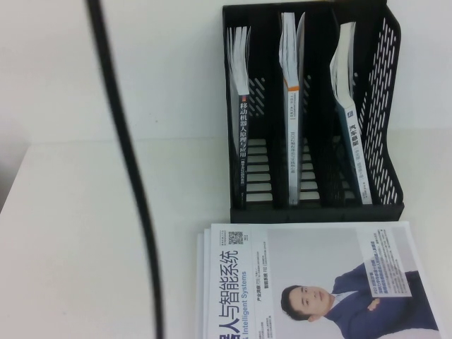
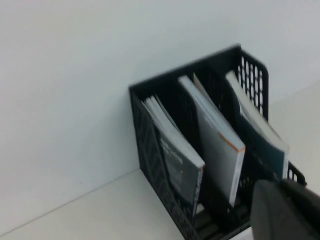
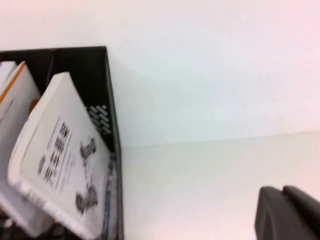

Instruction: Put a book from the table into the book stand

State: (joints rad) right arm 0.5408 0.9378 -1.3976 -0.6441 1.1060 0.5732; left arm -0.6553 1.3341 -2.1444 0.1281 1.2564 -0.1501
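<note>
The black book stand (image 1: 387, 106) stands upright at the back right of the white table (image 1: 85, 233). The book (image 1: 355, 141), white spine forward, leans in the stand's right slot. Its white cover with the grey car-suspension picture shows in the right wrist view (image 3: 65, 165), and its dark teal other side shows in the left wrist view (image 2: 260, 135). My left gripper (image 2: 287, 210) is shut and empty, in front of the stand (image 2: 150, 150). My right gripper (image 3: 285, 212) is shut and empty over bare table beside the stand (image 3: 107, 90). Neither gripper shows in the high view.
A black-spined book (image 1: 242, 141) fills the left slot and a white book with an orange mark (image 1: 291, 92) the middle slot. A white book showing a man in a blue suit (image 1: 318, 282) lies on a small stack at the front. A black cable (image 1: 120, 141) crosses the left of the high view.
</note>
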